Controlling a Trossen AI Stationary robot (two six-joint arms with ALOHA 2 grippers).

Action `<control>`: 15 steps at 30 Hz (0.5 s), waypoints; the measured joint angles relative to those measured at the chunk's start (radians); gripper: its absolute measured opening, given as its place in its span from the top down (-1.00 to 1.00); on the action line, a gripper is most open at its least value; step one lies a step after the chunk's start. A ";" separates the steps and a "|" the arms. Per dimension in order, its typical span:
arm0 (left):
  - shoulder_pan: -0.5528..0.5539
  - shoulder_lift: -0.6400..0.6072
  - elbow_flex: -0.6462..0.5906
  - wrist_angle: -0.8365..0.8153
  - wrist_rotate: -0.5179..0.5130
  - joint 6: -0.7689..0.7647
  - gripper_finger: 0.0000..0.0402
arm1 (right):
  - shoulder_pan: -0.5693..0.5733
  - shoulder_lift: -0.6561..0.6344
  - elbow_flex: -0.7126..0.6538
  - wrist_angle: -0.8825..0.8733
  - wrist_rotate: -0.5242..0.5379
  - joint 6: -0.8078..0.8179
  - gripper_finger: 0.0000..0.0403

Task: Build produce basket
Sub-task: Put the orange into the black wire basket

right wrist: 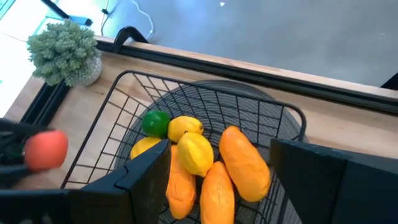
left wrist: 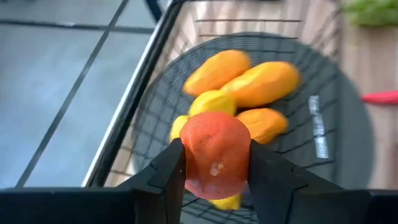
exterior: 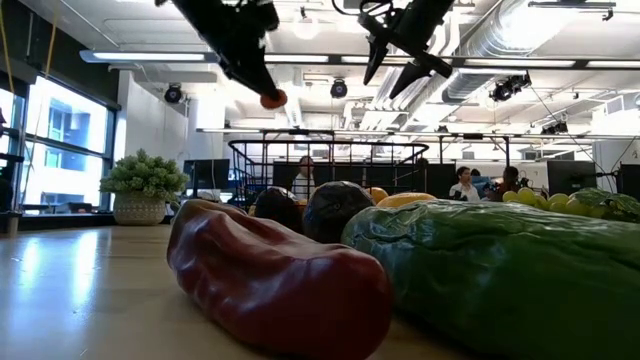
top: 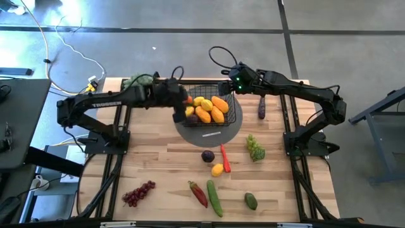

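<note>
The black wire basket (top: 229, 114) stands on a grey round disc (top: 209, 132) at the table's far middle and holds orange mangoes (right wrist: 245, 163), yellow lemons (right wrist: 194, 152) and a green lime (right wrist: 156, 122). My left gripper (top: 187, 102) hangs above the basket's left side, shut on a round orange-red fruit (left wrist: 214, 152). My right gripper (top: 230, 87) hovers open over the basket's far right corner, nothing between its fingers (right wrist: 146, 171). My left gripper pinches the orange-red fruit by its two opposite sides (left wrist: 186, 163) between its two fingers (left wrist: 165, 174). The fingers slant down from the table's left. The fruit (exterior: 272, 98) is lifted clear, above the basket's left rim.
Loose produce lies on the near half: purple grapes (top: 138, 193), a red pepper (top: 197, 193), a cucumber (top: 214, 197), an avocado (top: 250, 201), green grapes (top: 255, 147), a red chilli (top: 224, 158). An aubergine (top: 261, 107) lies right of the basket; a leafy bunch (top: 140, 80) stands far left.
</note>
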 joint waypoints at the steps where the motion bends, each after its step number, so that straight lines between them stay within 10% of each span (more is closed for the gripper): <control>1: 0.016 0.006 0.000 0.000 0.003 0.000 0.36 | 0.000 0.000 0.000 0.000 0.008 -0.001 -0.26; 15: 0.086 0.149 0.000 0.003 -0.001 0.018 0.36 | -0.082 0.000 0.000 0.000 0.072 -0.180 -0.26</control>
